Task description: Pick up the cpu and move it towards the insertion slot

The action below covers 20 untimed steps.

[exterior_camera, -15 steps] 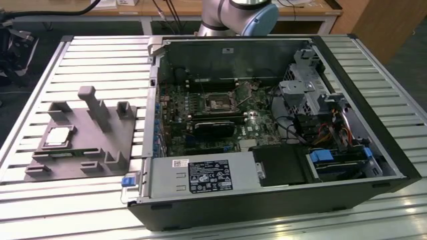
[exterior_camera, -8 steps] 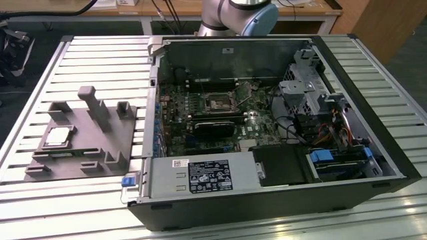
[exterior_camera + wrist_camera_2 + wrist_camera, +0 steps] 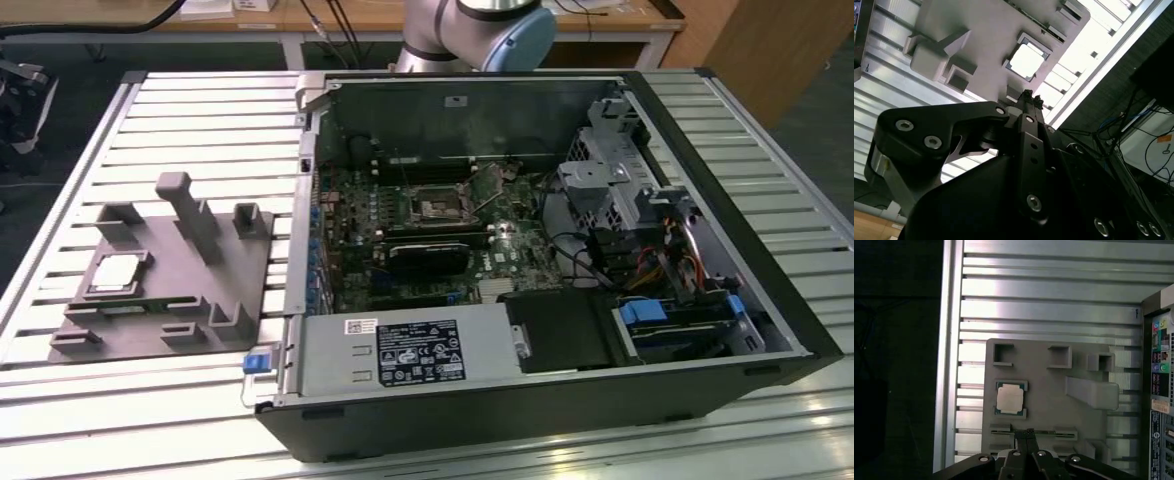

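The cpu (image 3: 118,272), a small square chip with a shiny silver top, lies flat in a recess of the grey fixture (image 3: 158,300) at the exterior view's left. Both wrist views look down on it from well above: cpu (image 3: 1010,399) on fixture (image 3: 1054,405), and cpu (image 3: 1027,62) on fixture (image 3: 989,30). My gripper (image 3: 1026,433) hangs over the fixture's edge beside the chip, clear of it, its fingers shut together with nothing between them; the gripper (image 3: 1028,96) looks the same in the second wrist view. The socket (image 3: 438,207) sits on the motherboard inside the open case.
The open computer case (image 3: 747,250) takes up the exterior view's right, with a power supply (image 3: 400,352) along its near side. Its rear panel (image 3: 1159,370) borders the fixture. Slatted aluminium table (image 3: 200,110) surrounds the fixture; the arm's base (image 3: 481,30) stands behind the case.
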Each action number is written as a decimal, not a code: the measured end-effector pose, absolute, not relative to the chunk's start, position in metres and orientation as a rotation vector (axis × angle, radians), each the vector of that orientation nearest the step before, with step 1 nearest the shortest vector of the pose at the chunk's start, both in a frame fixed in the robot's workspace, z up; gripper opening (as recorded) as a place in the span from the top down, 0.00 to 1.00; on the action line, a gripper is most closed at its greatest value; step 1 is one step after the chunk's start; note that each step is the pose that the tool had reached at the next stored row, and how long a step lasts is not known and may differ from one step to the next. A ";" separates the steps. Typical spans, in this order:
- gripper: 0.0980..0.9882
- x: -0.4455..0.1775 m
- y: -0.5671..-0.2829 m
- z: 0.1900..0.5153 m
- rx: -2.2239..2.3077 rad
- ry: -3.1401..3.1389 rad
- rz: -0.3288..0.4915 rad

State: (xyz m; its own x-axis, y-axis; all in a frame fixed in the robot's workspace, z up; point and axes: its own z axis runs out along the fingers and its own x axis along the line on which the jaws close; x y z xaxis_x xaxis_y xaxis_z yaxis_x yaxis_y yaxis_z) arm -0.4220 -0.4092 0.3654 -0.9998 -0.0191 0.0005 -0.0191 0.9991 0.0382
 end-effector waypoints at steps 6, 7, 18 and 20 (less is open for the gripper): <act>0.99 -0.433 -0.409 0.364 0.030 -3.140 -0.060; 0.99 -0.434 -0.409 0.364 0.030 -3.140 -0.060; 0.98 -0.434 -0.411 0.353 0.030 -3.140 -0.067; 0.92 -0.434 -0.411 0.350 0.030 -3.140 -0.068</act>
State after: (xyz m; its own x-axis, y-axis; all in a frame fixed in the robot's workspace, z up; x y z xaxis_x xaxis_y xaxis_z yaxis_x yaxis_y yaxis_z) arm -0.4345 -0.4106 0.3504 -0.9998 -0.0191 0.0003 -0.0190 0.9989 0.0432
